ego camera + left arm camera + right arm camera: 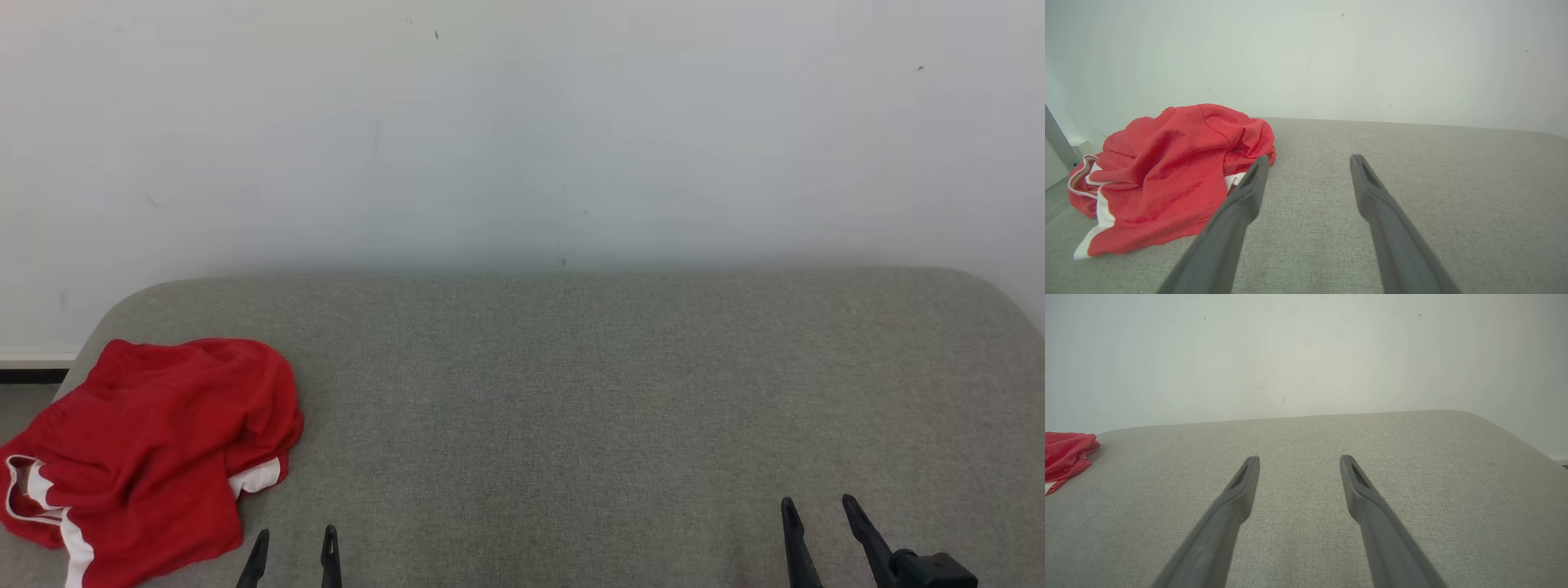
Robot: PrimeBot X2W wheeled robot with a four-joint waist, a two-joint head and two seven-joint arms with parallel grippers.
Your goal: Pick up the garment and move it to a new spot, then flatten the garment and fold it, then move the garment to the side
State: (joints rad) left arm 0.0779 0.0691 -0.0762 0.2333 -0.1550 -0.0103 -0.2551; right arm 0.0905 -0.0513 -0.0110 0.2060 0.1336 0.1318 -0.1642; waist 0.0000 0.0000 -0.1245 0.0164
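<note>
Red garment [155,453] sits crumpled on the near left of the padded top [571,392], a soft, thin cloth heaped in loose folds, with white trim [257,478] showing along its hems. It lies right at the left edge, just short of the rounded far-left corner. The top is a grey, tightly woven fabric, flat, with rounded far corners, butting up against a plain pale wall [522,122]. Left gripper [295,532] hovers at the near edge just right of the garment, its long dark fingers spread apart, nothing between them, not touching the cloth. Right gripper [818,501] is well off to the near right, fingers likewise spread and holding nothing. From the garment rightward, bare fabric runs to the far right corner.
</note>
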